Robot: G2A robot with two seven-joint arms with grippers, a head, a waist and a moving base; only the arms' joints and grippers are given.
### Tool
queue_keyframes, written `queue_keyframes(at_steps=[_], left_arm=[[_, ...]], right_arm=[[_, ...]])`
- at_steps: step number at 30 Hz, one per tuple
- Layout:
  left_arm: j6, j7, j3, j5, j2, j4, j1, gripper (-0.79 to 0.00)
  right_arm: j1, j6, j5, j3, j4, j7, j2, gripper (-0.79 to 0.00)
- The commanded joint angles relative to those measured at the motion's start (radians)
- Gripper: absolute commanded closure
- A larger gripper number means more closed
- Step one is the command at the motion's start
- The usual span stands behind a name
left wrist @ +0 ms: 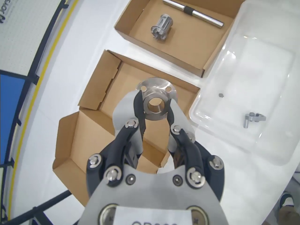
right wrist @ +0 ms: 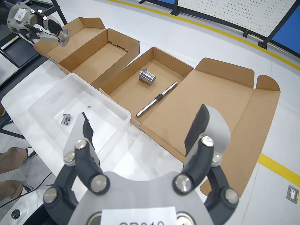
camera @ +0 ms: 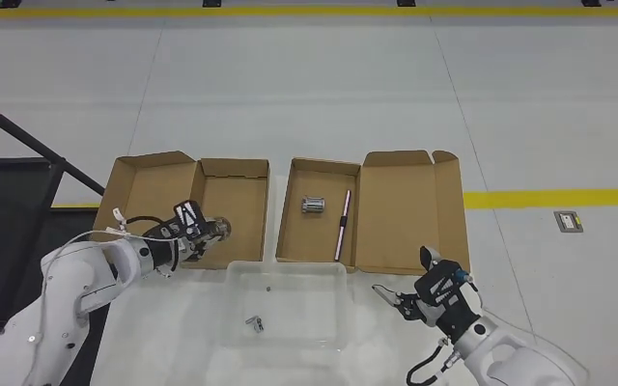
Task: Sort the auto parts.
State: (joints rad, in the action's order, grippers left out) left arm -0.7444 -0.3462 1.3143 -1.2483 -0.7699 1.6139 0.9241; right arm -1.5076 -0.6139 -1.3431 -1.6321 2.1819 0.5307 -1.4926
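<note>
Closest to the lens is the left gripper (left wrist: 155, 101), pinched shut on a silver machined-metal flanged bushing (left wrist: 154, 84). The pads sit either side of the round hub, with the wide flange just past the fingertips. It's hanging over the open brown cardboard box on the left (left wrist: 121, 83), not touching it.

My take on handling: it looks like solid steel, so stiff, heavy for its size and pretty slick on those turned faces. Grabbing the hub seems the smart spot, since the flange acts as a stop if it slides. It won't break, but I'd lower it before letting go so it doesn't thump or roll around.

The other brown cardboard box (left wrist: 187, 54) already holds a grey splined metal cylinder (left wrist: 162, 27) and a long shiny steel rod with a black band (left wrist: 192, 12).

The clear plastic tray (left wrist: 257, 76) has a small grey metal bracket (left wrist: 254, 118) and a tiny dark speck (left wrist: 220, 95) I can't identify. That bracket is light and lies flat, so I'd pinch it across its flat sides. The tray itself could skid.

Off to the side, the right gripper (right wrist: 144, 112) is spread wide with nothing in it, near the flap of the second box.
</note>
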Motion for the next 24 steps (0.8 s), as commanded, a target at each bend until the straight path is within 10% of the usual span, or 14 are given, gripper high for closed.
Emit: queue_keyframes(at_steps=[1,16,24], left_arm=[[0.037,0.025,-0.022,0.004,-0.009,-0.091,-0.047,0.0],[0.067,0.217,-0.43,0.014,-0.194,-0.789,-0.48,0.0],[0.024,0.263,-0.577,0.011,-0.311,-1.048,-0.599,0.0]], right_arm=[[0.0,0.0,0.0,0.0,0.0,0.0,0.0,-0.785],[0.0,0.0,0.0,0.0,0.0,0.0,0.0,-0.785],[0.0,0.0,0.0,0.0,0.0,0.0,0.0,-0.785]])
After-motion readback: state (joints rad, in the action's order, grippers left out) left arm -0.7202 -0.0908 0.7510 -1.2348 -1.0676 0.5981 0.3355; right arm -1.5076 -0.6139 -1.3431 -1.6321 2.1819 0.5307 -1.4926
